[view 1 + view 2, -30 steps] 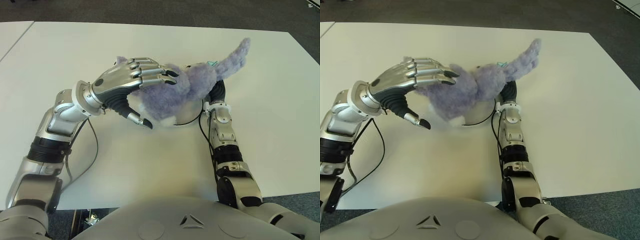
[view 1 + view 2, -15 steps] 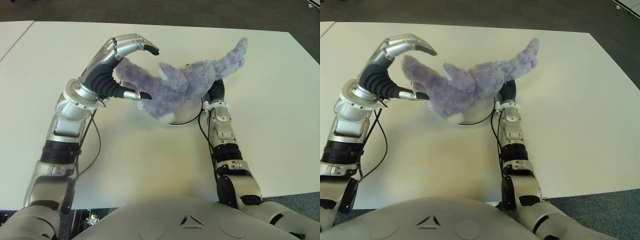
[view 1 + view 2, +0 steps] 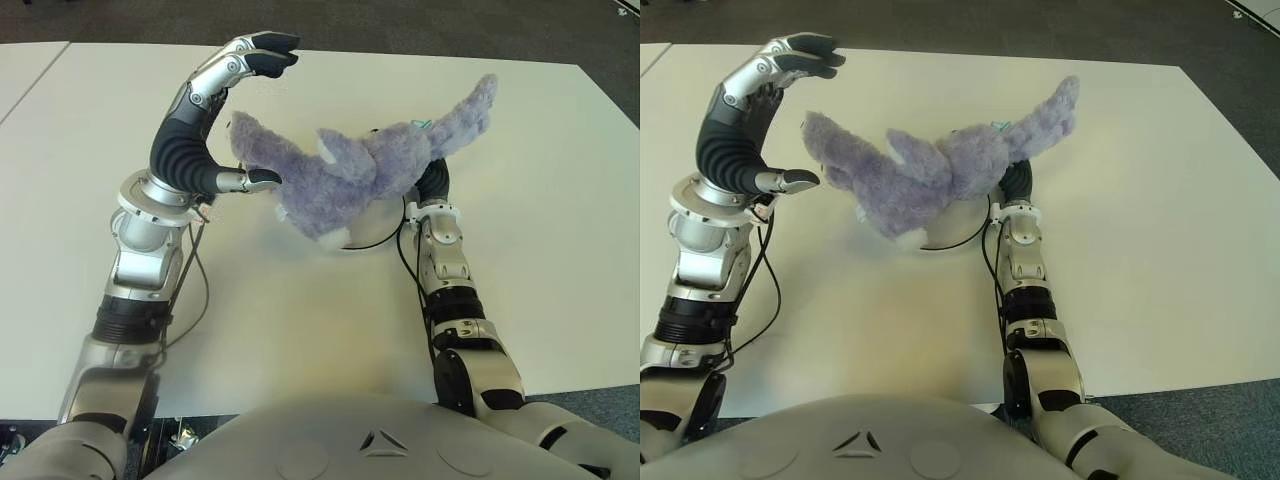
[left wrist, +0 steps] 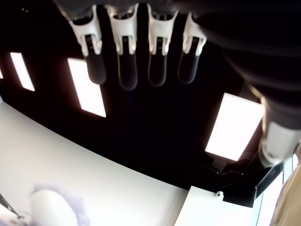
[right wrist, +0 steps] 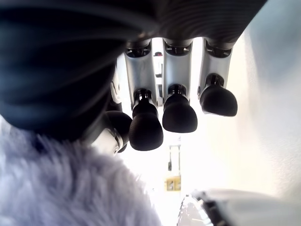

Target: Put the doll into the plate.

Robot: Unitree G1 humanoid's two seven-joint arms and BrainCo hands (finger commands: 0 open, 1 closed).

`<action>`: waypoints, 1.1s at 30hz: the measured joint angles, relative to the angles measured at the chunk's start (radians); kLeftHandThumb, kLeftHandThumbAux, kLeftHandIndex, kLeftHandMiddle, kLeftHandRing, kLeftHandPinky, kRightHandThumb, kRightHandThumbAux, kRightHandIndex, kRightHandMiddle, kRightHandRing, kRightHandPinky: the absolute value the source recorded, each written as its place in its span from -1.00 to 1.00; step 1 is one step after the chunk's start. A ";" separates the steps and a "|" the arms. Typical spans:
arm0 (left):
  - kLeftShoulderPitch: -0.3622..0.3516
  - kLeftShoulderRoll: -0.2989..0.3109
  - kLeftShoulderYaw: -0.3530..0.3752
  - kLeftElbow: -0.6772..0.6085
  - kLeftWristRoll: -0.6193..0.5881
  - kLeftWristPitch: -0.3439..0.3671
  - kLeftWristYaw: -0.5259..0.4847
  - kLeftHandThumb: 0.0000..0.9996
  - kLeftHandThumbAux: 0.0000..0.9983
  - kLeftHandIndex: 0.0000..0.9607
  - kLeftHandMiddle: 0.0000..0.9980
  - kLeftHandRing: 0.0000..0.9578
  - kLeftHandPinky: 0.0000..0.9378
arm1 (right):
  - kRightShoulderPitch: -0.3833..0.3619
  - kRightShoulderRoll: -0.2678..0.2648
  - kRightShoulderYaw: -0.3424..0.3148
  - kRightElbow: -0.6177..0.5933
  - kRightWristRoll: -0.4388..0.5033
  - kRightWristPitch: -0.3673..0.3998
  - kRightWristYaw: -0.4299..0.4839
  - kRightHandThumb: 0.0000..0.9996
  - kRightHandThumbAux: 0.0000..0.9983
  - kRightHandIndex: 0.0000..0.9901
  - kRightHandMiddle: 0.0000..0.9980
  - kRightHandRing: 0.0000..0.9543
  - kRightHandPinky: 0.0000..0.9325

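Observation:
A fluffy purple doll (image 3: 350, 175) lies across the white plate (image 3: 385, 240) at the table's middle, legs toward the left and ears (image 3: 470, 110) sticking up at the right. My left hand (image 3: 275, 112) is raised just left of the doll's legs, open, its thumb close to the fur and holding nothing. My right hand (image 5: 178, 117) is hidden under the doll's head end in the eye views. Its wrist view shows relaxed fingers (image 5: 179, 113) with purple fur (image 5: 56, 188) beside them and nothing grasped.
The white table (image 3: 300, 320) spreads wide around the plate. A second white table (image 3: 25, 65) adjoins at the far left. Dark floor lies beyond the far edge. A cable (image 3: 190, 290) hangs from my left forearm.
My left hand has let go of the doll, lifting off its back and swinging up and to the left. The doll still lies across the plate. The right arm has stayed put.

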 measured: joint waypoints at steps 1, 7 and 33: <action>0.000 -0.001 0.000 -0.001 -0.001 0.003 0.000 -0.78 0.03 -0.57 -0.55 -0.59 -0.56 | 0.000 0.000 0.000 0.000 0.000 0.000 0.000 0.41 0.44 -0.11 0.59 0.66 0.72; 0.001 -0.009 0.003 -0.003 -0.002 0.009 -0.012 -0.78 0.03 -0.57 -0.55 -0.59 -0.56 | 0.000 0.000 0.000 0.001 0.000 0.000 0.000 0.41 0.44 -0.11 0.59 0.66 0.72; -0.001 -0.031 0.009 0.003 -0.001 0.011 -0.029 -0.78 0.03 -0.57 -0.55 -0.59 -0.56 | -0.025 -0.002 -0.005 0.039 0.000 -0.010 0.003 0.41 0.44 -0.11 0.59 0.66 0.72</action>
